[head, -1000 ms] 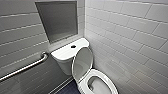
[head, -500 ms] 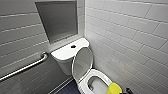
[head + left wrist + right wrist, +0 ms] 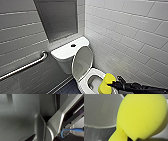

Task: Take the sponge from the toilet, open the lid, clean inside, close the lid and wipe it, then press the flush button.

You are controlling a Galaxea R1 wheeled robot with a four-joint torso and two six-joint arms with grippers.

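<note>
- As the right arm reaches in from the lower right of the head view, the right gripper [image 3: 111, 84] is clamped onto the sponge [image 3: 108, 79], its dark fingers pinching the yellow foam at the waist.
- The sponge hangs over the near right side of the bowl, just above the seat ring [image 3: 85, 78]. Whether it touches the rim, I cannot tell.
- The right wrist view gives what the head camera cannot: the sponge [image 3: 142, 115] up close, one fat lobe bulging, the foam squeezed narrow below it, with a curved white part of the toilet [image 3: 100, 110] behind.
- The left wrist view is another story: grey panels and a blue cable [image 3: 66, 130], no toilet in it.
- Further back, the lid [image 3: 82, 62] stands raised, leaning against the tank of the toilet [image 3: 62, 60].
- On the tank top sits the flush button [image 3: 73, 45], small and dark, well apart from the sponge.
- On the left wall runs a metal grab bar [image 3: 25, 66]; above the tank is a dark recessed panel [image 3: 60, 20].
</note>
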